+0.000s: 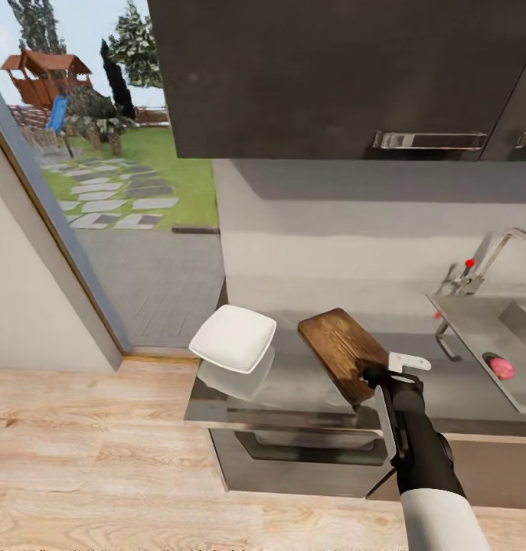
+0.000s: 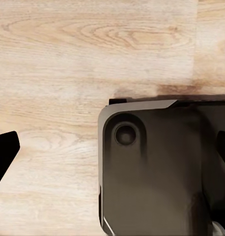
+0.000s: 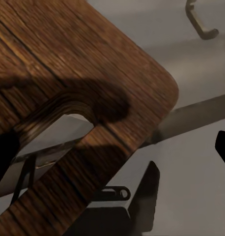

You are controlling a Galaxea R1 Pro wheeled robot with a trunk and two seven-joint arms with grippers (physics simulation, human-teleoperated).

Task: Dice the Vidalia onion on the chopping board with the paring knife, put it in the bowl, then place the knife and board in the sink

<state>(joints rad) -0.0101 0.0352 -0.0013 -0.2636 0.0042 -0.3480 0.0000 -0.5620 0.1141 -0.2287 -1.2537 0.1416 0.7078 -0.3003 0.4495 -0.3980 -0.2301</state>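
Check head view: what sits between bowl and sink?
The board, held up above the counter between bowl and sink.

The chopping board (image 1: 341, 353) is dark brown wood with streaky grain. Left of it sits a plain white bowl (image 1: 233, 337). The countertop (image 1: 293, 390) is glossy grey and mirrors the bowl. In the grey sink (image 1: 477, 325) at right lies a pinkish-red onion (image 1: 502, 369); the tap (image 1: 488, 264) is chrome with a red knob. The floor (image 1: 86, 459) is pale wood.

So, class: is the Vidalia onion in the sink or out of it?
In. The Vidalia onion, a pinkish bulb, lies in the sink basin, apart from the chopping board.
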